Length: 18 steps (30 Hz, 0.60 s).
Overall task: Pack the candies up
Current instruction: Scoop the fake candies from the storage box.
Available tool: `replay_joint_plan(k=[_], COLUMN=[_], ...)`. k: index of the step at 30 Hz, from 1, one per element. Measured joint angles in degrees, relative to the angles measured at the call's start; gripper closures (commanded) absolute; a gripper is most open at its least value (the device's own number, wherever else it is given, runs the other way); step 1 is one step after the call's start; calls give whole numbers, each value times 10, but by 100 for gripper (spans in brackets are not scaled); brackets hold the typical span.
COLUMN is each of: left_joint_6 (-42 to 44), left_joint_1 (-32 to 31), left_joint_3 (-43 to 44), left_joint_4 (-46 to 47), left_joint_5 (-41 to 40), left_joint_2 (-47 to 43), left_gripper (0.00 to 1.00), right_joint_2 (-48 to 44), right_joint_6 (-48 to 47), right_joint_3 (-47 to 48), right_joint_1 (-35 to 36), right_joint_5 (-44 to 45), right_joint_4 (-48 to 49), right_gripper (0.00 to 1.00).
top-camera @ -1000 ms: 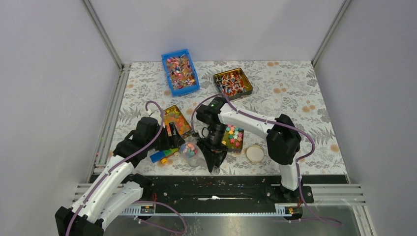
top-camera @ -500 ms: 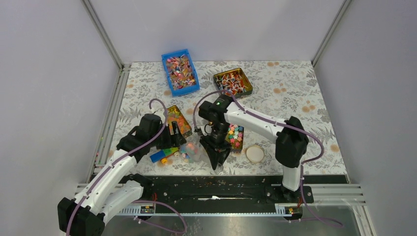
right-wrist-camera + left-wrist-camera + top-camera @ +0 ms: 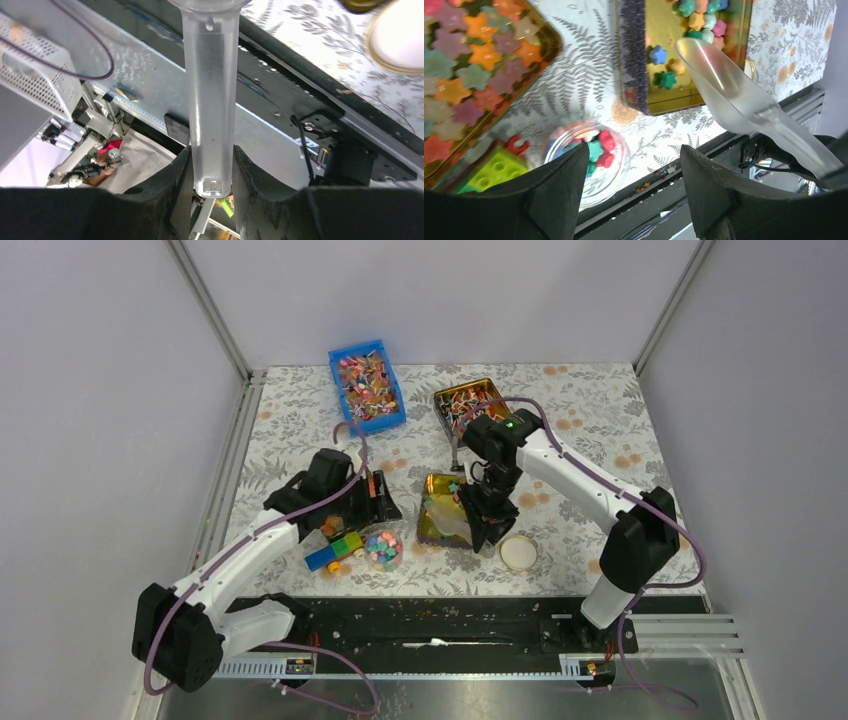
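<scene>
Right gripper (image 3: 211,150) clamps the handle of a clear plastic scoop (image 3: 734,95), fingers pressed tight against both sides of it. The scoop's bowl hangs over a rectangular gold metal tin (image 3: 633,60) on the floral-patterned table (image 3: 600,420). The small star-shaped candies (image 3: 696,20), in pink, green, blue, yellow and orange, are bunched at one end of that tin by the scoop's lip, and a few strays lie on its bare gold floor. More of them sit in a small round clear plastic container (image 3: 611,187), just beside the tin. Left gripper (image 3: 634,150) hovers over that container with its jaws spread wide and nothing between them. A green toy brick (image 3: 494,170) lies next to the container. A white round lid (image 3: 518,552) rests on the table on the tin's other side.
</scene>
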Motion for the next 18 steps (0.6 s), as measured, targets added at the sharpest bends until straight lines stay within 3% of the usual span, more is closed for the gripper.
replay_joint_plan(k=[4,13,18], left_joint_6=[-9,-14,-6], left_joint_1=[-41,-96,-110], left_joint_3=[38,120,167], left_joint_4=[13,23,7], left_joint_5=[3,-3,-22], left_joint_2=[61,205,271], left_gripper=[36,43,56], right_joint_2=[0,50,76], right_joint_6=[-10,-38,-44], right_joint_3=[-32,-33,-25], right_joint_1=[-33,-36,-36], right_joint_5=[46,96,97], right_joint_4=[-8,-45,-46], right_gripper=[100,100,100])
